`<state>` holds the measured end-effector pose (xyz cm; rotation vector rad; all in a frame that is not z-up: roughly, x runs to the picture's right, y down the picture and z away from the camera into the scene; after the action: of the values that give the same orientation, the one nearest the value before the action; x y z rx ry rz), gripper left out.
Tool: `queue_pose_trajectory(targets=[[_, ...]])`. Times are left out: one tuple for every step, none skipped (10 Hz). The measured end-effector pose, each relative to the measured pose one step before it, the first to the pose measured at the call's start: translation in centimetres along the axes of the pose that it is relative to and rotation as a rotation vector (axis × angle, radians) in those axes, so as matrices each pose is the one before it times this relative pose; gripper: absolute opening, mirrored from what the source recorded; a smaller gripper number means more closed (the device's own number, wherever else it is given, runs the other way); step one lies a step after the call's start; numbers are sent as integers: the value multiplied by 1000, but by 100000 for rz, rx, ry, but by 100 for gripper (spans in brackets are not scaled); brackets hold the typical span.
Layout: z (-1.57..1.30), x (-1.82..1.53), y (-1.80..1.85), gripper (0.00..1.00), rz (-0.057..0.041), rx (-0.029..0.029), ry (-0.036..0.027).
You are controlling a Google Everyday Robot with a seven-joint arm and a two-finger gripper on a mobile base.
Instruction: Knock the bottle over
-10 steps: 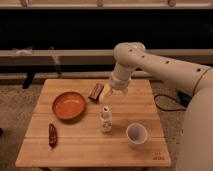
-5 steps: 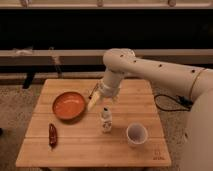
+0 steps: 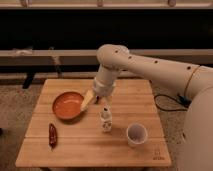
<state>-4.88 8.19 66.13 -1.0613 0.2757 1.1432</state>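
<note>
The bottle [image 3: 105,120] is small, whitish and translucent with a white cap. It stands upright near the middle of the wooden table [image 3: 90,147]. My gripper [image 3: 99,99] hangs from the big white arm just above and slightly left of the bottle's cap, between the bottle and the orange bowl [image 3: 67,106]. I cannot tell whether it touches the bottle.
A short white cup [image 3: 136,134] stands to the right of the bottle. A dark red pepper-like item [image 3: 52,135] lies at the front left. A dark bench runs behind the table, and a cable [image 3: 170,102] lies on the floor at the right.
The arm has swung left from the table's back right, bringing the gripper close over the bottle. It now covers the brown packet to the right of the bowl. The bottle still stands.
</note>
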Motion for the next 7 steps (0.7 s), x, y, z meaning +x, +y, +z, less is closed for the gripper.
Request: queue_pose_trajectory(targets=[[-76, 84, 369, 80, -525, -859, 601], [116, 106, 287, 80, -385, -788, 777], [299, 185, 251, 80, -204, -1280, 1084], [206, 125, 133, 80, -106, -917, 652], [149, 189, 98, 80, -104, -848, 593], [-22, 20, -45, 80, 29, 24, 120], [-49, -70, 19, 80, -52, -30, -146]])
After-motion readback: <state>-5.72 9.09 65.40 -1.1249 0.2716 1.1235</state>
